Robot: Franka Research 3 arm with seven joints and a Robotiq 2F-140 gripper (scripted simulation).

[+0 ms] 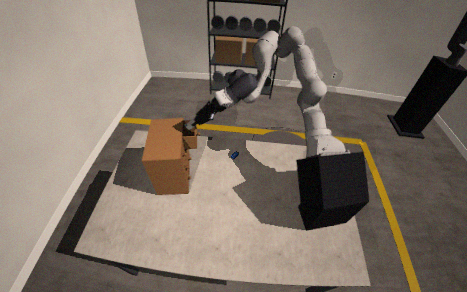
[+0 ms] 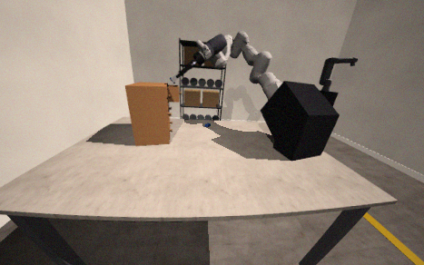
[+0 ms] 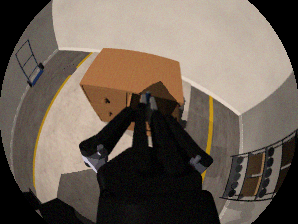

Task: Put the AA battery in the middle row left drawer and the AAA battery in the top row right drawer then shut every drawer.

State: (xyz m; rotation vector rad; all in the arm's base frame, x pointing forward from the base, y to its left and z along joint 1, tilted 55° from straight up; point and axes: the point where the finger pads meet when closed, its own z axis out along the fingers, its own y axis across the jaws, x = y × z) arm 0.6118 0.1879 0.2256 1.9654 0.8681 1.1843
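Item: one small chest of drawers in orange-brown wood (image 1: 166,175) (image 2: 151,115) (image 3: 135,67), upright on the pale, mottled tabletop (image 1: 214,225) (image 2: 194,172) (image 3: 55,115), its knobbed fronts turned toward my arm's base.

Item: one orange-brown, box-shaped drawer (image 1: 191,142) (image 2: 174,94) (image 3: 167,95), top row, right as I face the fronts. It projects from the chest, its inside in deep shade. The lower fronts that I can make out look pushed in.

Item: one black two-finger gripper with pale grey tips (image 1: 190,125) (image 2: 172,80) (image 3: 148,100), slanting down toward the chest. Its tips are at the open drawer, near the chest's front; I cannot tell whether they touch the wood. The fingers are nearly together, clamped on a small blue cylindrical battery (image 3: 148,94), of which only a speck shows in my wrist view. Its type is too small to read, though the narrow grip suits the AAA.

Item: one dark blue battery (image 1: 234,155) (image 2: 207,124), lying on the tabletop between the chest and the base, well apart from both; label unreadable.

Item: one white jointed arm (image 1: 313,90) (image 2: 261,63), arched high over the table from beside a large black block (image 1: 344,185) (image 2: 294,127).
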